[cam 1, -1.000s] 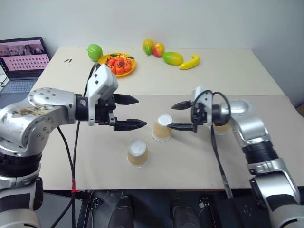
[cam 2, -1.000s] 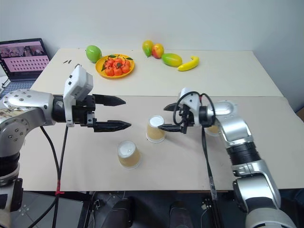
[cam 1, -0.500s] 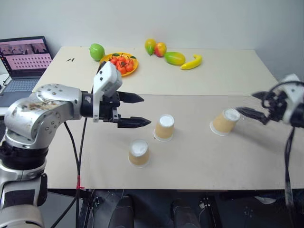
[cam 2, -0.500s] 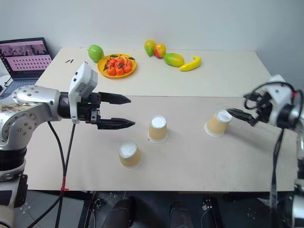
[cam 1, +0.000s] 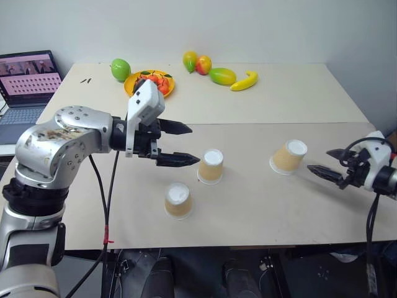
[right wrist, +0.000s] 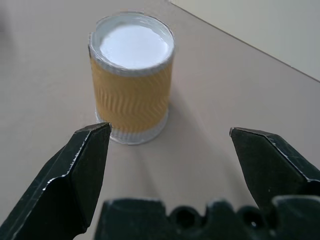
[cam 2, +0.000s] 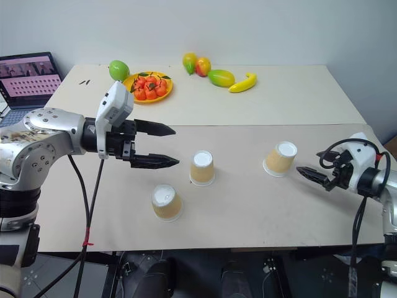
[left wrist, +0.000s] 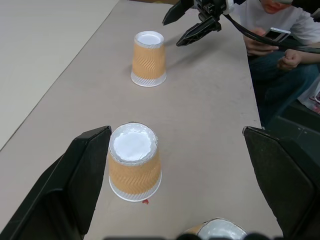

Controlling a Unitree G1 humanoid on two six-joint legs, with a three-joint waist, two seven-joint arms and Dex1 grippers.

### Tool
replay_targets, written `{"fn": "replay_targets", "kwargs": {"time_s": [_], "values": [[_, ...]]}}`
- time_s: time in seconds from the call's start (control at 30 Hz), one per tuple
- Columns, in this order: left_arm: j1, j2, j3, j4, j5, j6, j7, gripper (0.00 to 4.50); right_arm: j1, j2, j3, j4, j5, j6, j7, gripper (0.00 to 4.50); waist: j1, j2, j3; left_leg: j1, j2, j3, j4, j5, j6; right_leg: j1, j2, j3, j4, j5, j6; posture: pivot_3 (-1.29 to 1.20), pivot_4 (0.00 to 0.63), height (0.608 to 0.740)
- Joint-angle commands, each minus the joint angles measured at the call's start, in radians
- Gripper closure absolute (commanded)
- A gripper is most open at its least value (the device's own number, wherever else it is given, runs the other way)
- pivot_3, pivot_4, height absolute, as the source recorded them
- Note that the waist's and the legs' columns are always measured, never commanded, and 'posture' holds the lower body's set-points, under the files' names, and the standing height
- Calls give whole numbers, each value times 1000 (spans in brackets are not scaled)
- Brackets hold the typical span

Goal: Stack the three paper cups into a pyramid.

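The right gripper (cam 2: 312, 166) is gaping wide at three o'clock of the rightmost cup (cam 2: 280, 159); the left gripper (cam 2: 166, 146) is also hovering wide, empty.

Bright even light, soft shadows (faint), sharp focus

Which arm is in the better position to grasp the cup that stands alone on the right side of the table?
The right. Its open right gripper points at the right cup, empty, just short of it. The left gripper is open beside the middle cup, farther away.
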Motion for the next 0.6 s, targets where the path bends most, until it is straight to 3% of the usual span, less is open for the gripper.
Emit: {"fn": "replay_targets", "kwargs": {"time_s": [0.03,0.6], "values": [[-20,18,43,-27,-22,11,-2,0,-47,11,30,-12,5,1,0,44,1,0,0,0,0,0,0,0,0,0,0,0,0,0,0,0,150,732],[31,58,97,-97,-68,62,56,0,-242,52,163,150,-36,-52,61,44,2,0,0,0,0,0,-1,0,0,0,0,0,0,0,0,0,150,732]]}}
